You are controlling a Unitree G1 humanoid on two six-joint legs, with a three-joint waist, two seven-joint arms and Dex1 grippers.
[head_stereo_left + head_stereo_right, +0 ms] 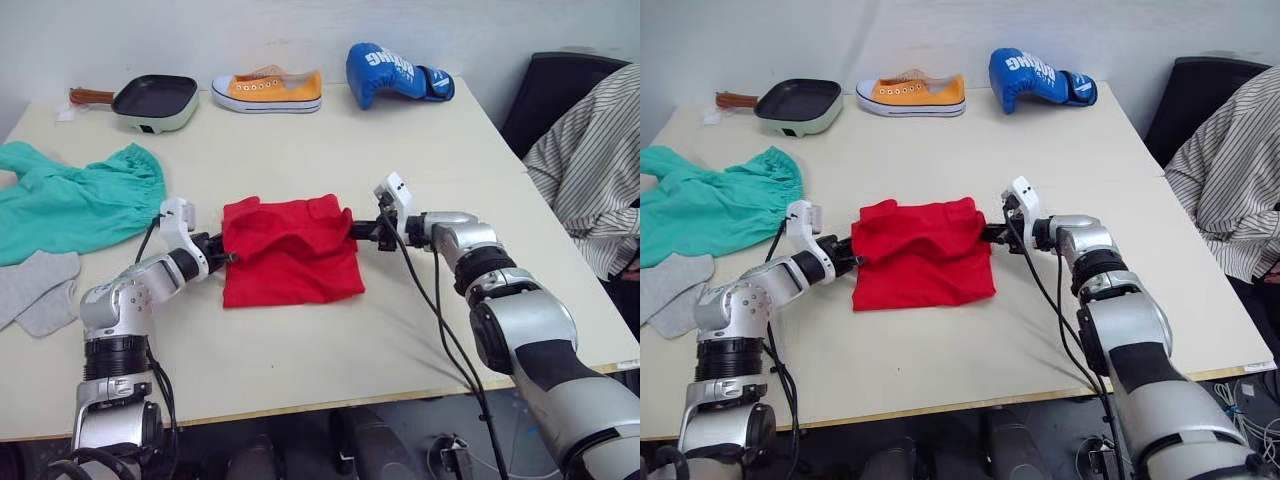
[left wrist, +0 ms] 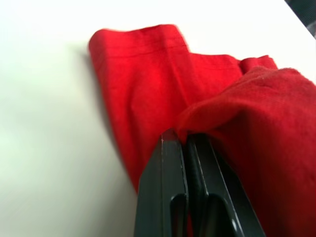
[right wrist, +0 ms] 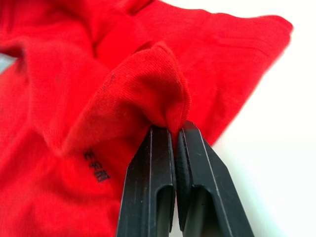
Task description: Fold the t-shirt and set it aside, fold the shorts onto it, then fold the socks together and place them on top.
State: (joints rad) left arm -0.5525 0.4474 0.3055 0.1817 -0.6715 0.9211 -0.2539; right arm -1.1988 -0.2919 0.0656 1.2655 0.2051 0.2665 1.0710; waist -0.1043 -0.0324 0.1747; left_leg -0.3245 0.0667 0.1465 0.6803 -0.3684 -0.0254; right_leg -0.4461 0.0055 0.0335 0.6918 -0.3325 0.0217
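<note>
The red t-shirt [image 1: 290, 252] lies folded into a rough square at the table's middle. My left gripper [image 1: 226, 257] is shut on its left edge, the red cloth [image 2: 237, 113] pinched between the black fingers [image 2: 163, 187]. On the opposite side my right gripper [image 1: 352, 230] is shut on the shirt's right edge, a raised fold [image 3: 148, 89] caught between its fingers [image 3: 150, 187]. The teal-green shorts [image 1: 75, 200] lie spread at the far left. Two light grey socks [image 1: 35, 288] rest near the table's left front.
Along the back edge stand a small pan [image 1: 152, 102], an orange sneaker [image 1: 268, 90] and a blue boxing glove [image 1: 395, 70]. A person in a striped shirt [image 1: 590, 160] sits at the right beside a black chair [image 1: 550, 95]. The table [image 1: 330, 350] has bare room in front.
</note>
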